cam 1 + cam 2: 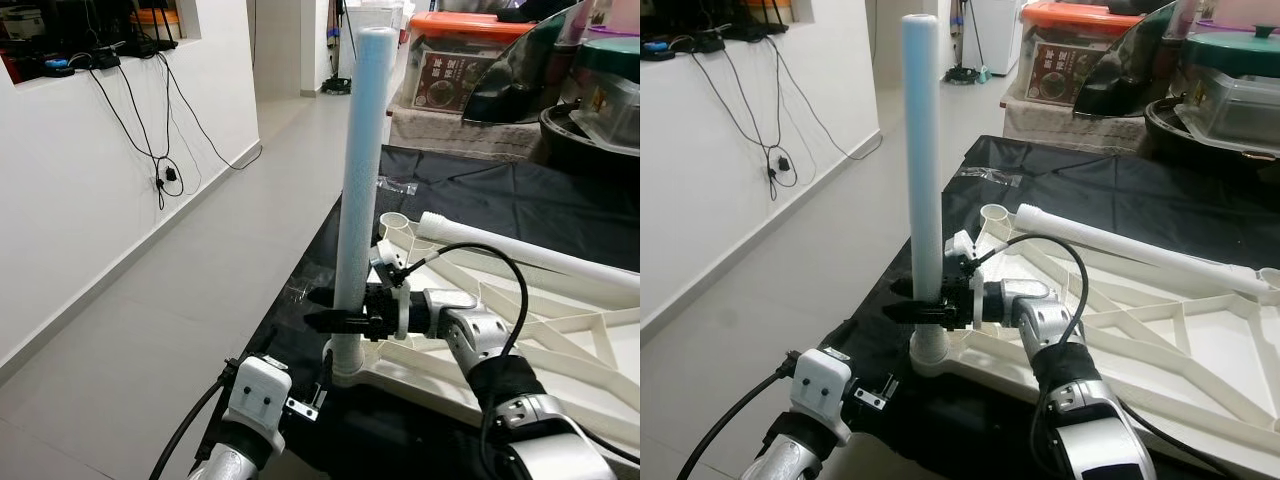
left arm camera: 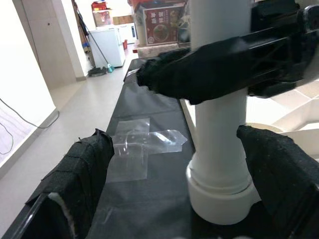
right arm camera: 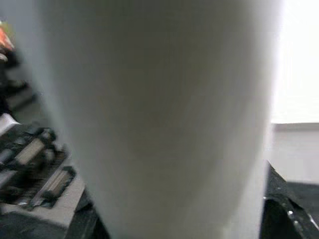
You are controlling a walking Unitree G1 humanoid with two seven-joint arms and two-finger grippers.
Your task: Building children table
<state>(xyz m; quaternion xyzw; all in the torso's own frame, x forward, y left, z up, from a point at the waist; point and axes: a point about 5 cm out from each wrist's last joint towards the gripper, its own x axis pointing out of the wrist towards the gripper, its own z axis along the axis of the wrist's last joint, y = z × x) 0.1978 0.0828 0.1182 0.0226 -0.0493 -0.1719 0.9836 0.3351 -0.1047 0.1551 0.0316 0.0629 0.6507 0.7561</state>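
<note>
The white ribbed table top point(image 1: 545, 335) lies upside down on a black cloth point(image 1: 480, 190). A pale blue table leg point(image 1: 360, 150) stands upright in the near corner socket point(image 2: 219, 194). My right gripper point(image 1: 925, 312) is shut on that leg just above the socket, and the leg's surface point(image 3: 159, 119) sits close against the right wrist camera. My left gripper point(image 2: 184, 194) is low at the cloth's near edge, open. Its fingers point(image 2: 75, 184) stand short of the socket without touching it. A second white leg point(image 1: 1120, 245) lies across the table top beside an empty socket point(image 1: 995, 213).
Strips of clear tape lie on the cloth near the socket. Grey floor point(image 1: 200, 270) and a white wall with hanging cables point(image 1: 160, 150) are to the left. Storage boxes point(image 1: 455, 60) and dark pots point(image 1: 1220, 110) stand behind the cloth.
</note>
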